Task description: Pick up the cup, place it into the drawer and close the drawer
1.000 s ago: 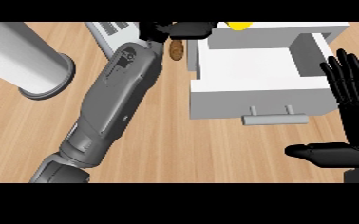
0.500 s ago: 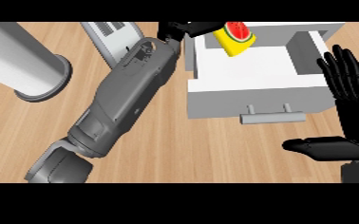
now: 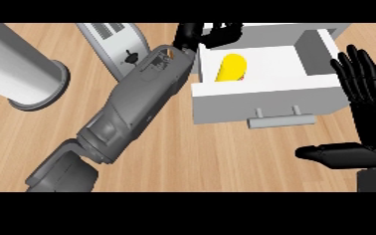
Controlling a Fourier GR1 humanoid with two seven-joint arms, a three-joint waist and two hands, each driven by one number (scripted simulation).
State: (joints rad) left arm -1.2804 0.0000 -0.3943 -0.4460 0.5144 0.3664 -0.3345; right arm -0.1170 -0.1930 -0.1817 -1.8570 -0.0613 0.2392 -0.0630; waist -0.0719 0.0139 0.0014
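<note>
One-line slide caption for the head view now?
Yellow cup lies in the open drawer; left hand at its back, right hand resting open alongside.

We see a counter (image 3: 220,159) made of light brown wood, with thin lines of grain running over it. At the left a big grey round tube (image 3: 29,72) stands on it, wider at its foot. Near it, at the top, sits a grey toaster (image 3: 117,47) with dark slots and a small black lever. The light is bright and even.
</note>
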